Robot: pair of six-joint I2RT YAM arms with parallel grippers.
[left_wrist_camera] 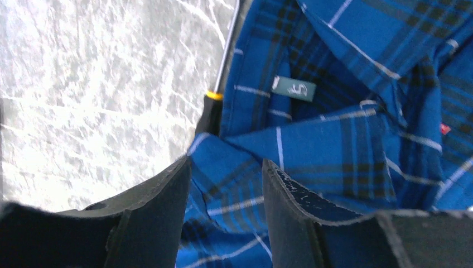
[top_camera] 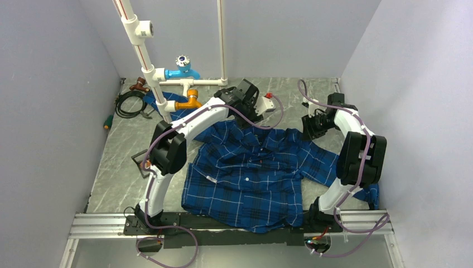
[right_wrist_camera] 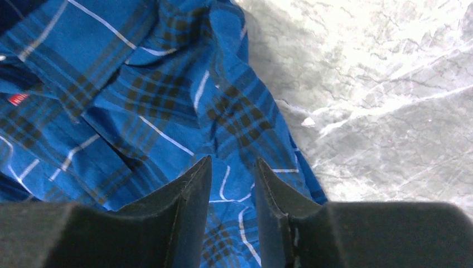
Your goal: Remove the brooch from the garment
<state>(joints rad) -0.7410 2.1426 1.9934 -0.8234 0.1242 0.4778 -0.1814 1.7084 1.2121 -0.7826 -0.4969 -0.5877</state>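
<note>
Blue plaid shirt lies spread on the marble table, collar end away from the arm bases. Brooch: you will find it in the top external view, as a small white disc on the shirt front.

Landmark for this entry: the grey-green size label inside the collar.

- Left gripper: jaws moderately apart, nothing held. It hangs over a folded collar flap just below the label, and plaid cloth shows in the gap.
- Right gripper: jaws a narrower gap apart, holding nothing that can be made out. It sits over the cloth edge well to the right of the label, beside bare marble.
- Small red tag: right of the label.
- Screwdriver: pokes out from under the cloth just left of the label.

Step in hand, as judged: approach. The brooch is not yet unfastened.

Next move, as judged: use one gripper to pin the cloth flat. With the other, close on the disc alone and not on the fabric.
</note>
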